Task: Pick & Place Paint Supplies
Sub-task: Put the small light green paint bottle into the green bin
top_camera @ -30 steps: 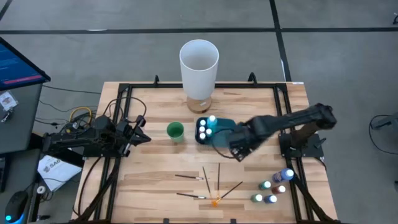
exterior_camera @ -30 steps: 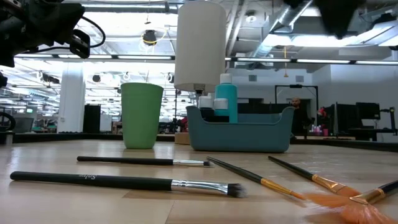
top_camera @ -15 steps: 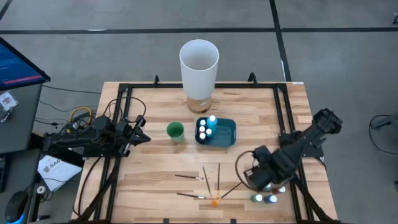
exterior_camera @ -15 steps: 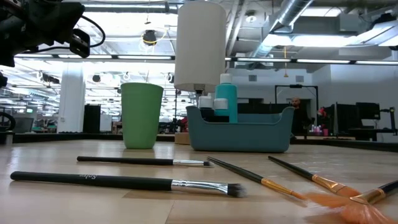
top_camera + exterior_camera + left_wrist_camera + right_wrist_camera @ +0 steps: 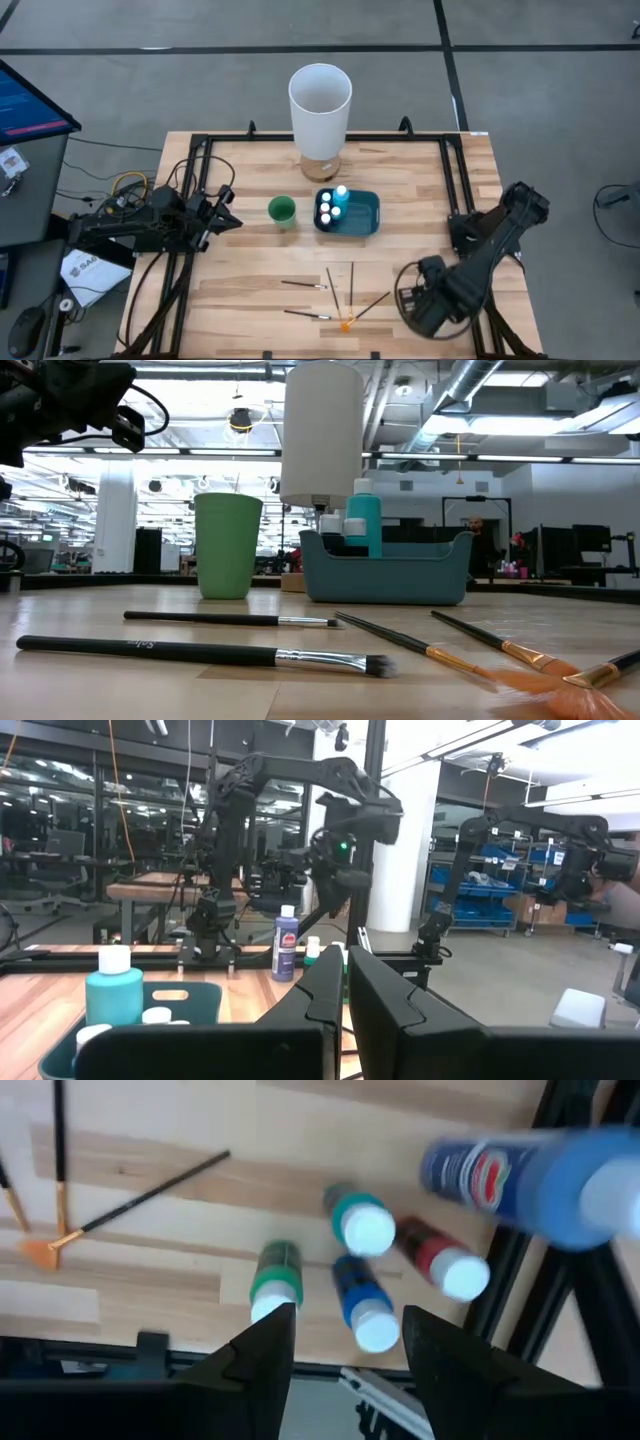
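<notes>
The right gripper hung with its fingers spread and empty above a cluster of paint bottles standing at the table's right front corner, the green-capped and blue ones nearest the gap. About five bottles remained there; several more already stood in the blue bin at the table's centre. The brushes, three orange-tipped, lay untouched near the front edge, so the task looked under half done. The right arm reached forward, wrist pointing down. The left gripper, fingers pressed together, waited at the left edge.
</notes>
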Tool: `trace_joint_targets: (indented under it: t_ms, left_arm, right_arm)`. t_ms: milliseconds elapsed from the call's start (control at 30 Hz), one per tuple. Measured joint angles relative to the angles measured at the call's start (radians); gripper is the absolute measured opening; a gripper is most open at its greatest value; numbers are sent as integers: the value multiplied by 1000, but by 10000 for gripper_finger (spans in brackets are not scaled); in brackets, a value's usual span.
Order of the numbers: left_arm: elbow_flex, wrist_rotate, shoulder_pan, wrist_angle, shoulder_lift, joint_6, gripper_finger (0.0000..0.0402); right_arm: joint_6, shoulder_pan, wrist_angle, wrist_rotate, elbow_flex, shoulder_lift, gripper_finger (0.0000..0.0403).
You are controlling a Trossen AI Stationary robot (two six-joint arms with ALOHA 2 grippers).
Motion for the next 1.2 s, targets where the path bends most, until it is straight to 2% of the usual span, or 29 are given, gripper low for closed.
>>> trace_joint_targets:
  t_ms: [200, 400, 500, 667, 800, 1200]
  left_arm:
    - [0, 0, 0, 2, 0, 0, 8]
    - [0, 0, 0, 3, 0, 0, 8]
    - [0, 0, 0, 4, 0, 0, 8]
    - [0, 0, 0, 9, 0, 0, 8]
    - [0, 0, 0, 10, 0, 0, 8]
    - [0, 0, 0, 15, 0, 0, 8]
  right_arm:
    - [57, 23, 11, 6, 1, 53, 202]
    - [57, 25, -35, 25, -16, 37, 205]
    - [57, 30, 9, 30, -98, -34, 205]
    - [49, 35, 261, 32, -313, -148, 205]
    - [56, 43, 375, 32, -432, -200, 205]
    - [57, 42, 454, 18, -517, -205, 204]
